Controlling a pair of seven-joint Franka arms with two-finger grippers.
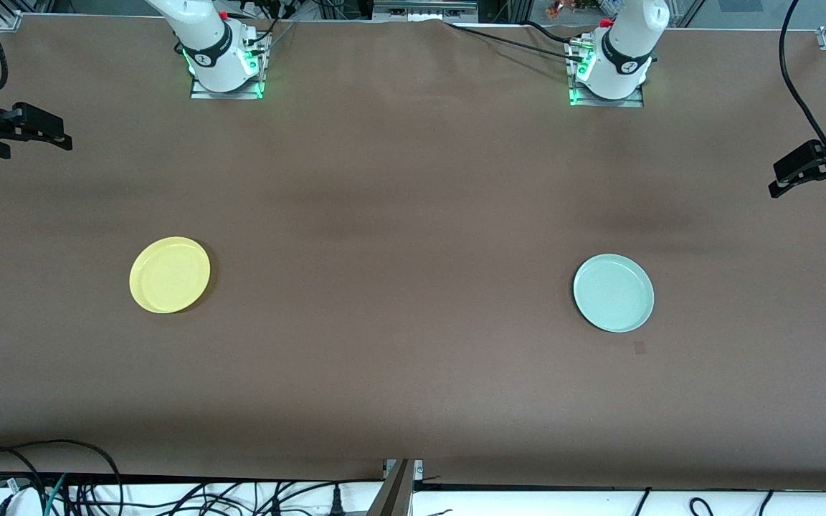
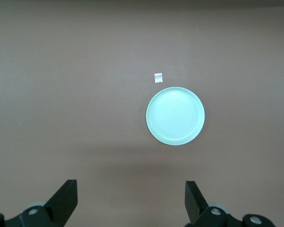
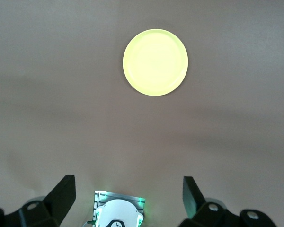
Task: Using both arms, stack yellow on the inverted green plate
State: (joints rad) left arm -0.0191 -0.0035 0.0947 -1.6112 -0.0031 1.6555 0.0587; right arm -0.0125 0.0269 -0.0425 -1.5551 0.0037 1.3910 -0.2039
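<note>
The yellow plate (image 1: 169, 274) lies flat on the brown table toward the right arm's end, open side up. It also shows in the right wrist view (image 3: 155, 62). The green plate (image 1: 613, 292) lies flat toward the left arm's end, rim up, and shows in the left wrist view (image 2: 175, 115). The plates are far apart. My left gripper (image 2: 131, 189) is open and empty, high over the table, well short of the green plate. My right gripper (image 3: 128, 187) is open and empty, high over the table. Both grippers show in the front view.
The right arm's base (image 1: 221, 61) and the left arm's base (image 1: 610, 68) stand at the table's edge farthest from the front camera. My black grippers jut in at both ends. A small square tag (image 2: 157, 77) lies next to the green plate.
</note>
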